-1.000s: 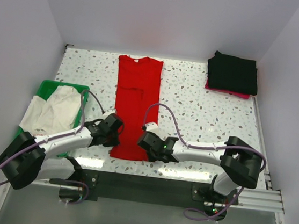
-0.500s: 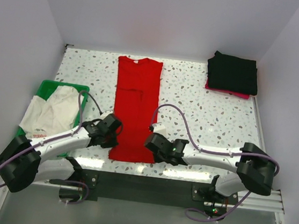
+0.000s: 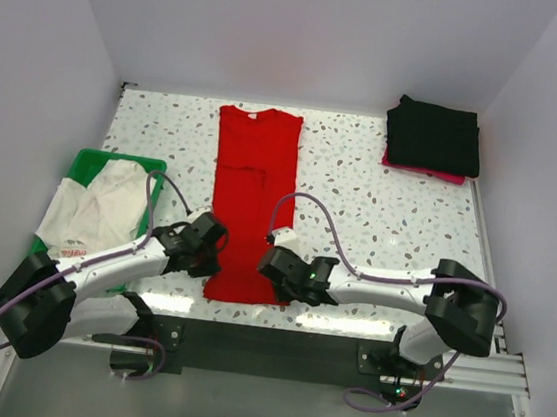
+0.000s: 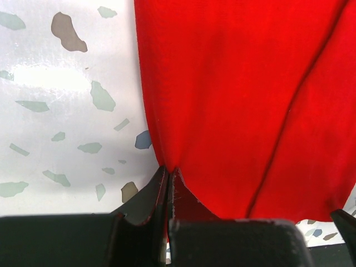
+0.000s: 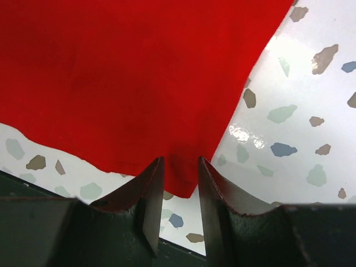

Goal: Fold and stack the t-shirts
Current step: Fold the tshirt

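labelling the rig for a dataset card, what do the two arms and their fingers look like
Both arms match: the left arm and right arm have slim white links between bulky black joint housings. A purple cable loops along each. A small green light shows near the right wrist. The fingers are dark and wedge-shaped, tapering to thin tips.

Bright even light from above, white shiny spots on my counter (image 5: 245,136), soft faint shadows, my dark right fingers (image 5: 149,194) blurry up close
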Robot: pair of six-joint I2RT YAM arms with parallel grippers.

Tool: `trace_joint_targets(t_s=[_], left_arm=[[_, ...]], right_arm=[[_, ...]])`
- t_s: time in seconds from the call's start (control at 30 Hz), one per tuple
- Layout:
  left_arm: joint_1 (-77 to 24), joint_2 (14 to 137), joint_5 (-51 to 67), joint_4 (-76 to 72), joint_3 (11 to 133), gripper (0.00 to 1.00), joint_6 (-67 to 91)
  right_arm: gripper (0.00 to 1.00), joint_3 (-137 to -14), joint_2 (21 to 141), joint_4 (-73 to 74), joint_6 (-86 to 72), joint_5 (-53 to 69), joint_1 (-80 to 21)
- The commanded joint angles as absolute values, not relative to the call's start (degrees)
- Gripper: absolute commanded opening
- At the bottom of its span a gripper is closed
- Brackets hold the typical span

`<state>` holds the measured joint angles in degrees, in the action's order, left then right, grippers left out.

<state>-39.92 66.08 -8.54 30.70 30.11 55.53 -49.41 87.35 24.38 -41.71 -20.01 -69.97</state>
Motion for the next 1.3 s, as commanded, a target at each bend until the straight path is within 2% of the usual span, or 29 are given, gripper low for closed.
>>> trace_joint_targets(t_s=[0.0, 0.23, 0.33, 0.37, 0.47, 0.67, 1.27], left_arm=[[-40.25, 65.13, -7.91, 30.23, 29.88, 0.00, 55.90], [-40.25, 65.04, -7.91, 30.06, 29.80, 0.00, 55.63], [-40.34, 65.04, -7.82, 30.06, 29.71, 0.00, 55.63], [-40.25, 65.04, -7.91, 30.06, 29.71, 0.00, 55.63], [-40.25, 64.95, -7.82, 30.23, 29.71, 0.00, 55.72], [-40.25, 64.25, -7.47, 30.94, 29.88, 0.00, 56.16], [-40.34, 61.88, -6.51, 32.96, 29.71, 0.00, 58.44]], right_arm=[[0.35, -52.38, 89.21, 23.21, -40.96, -21.18, -71.27], [0.34, -53.35, 92.81, 24.00, -41.57, -21.71, -71.89], [0.26, -53.00, 92.99, 23.82, -41.75, -21.62, -71.89], [0.19, -52.91, 92.99, 23.73, -41.84, -21.71, -71.81], [0.09, -52.38, 92.55, 24.34, -42.27, -22.41, -71.89], [0.01, -50.89, 89.83, 26.28, -43.07, -24.08, -71.89], [0.00, -47.11, 81.65, 31.55, -45.00, -26.89, -71.89]])
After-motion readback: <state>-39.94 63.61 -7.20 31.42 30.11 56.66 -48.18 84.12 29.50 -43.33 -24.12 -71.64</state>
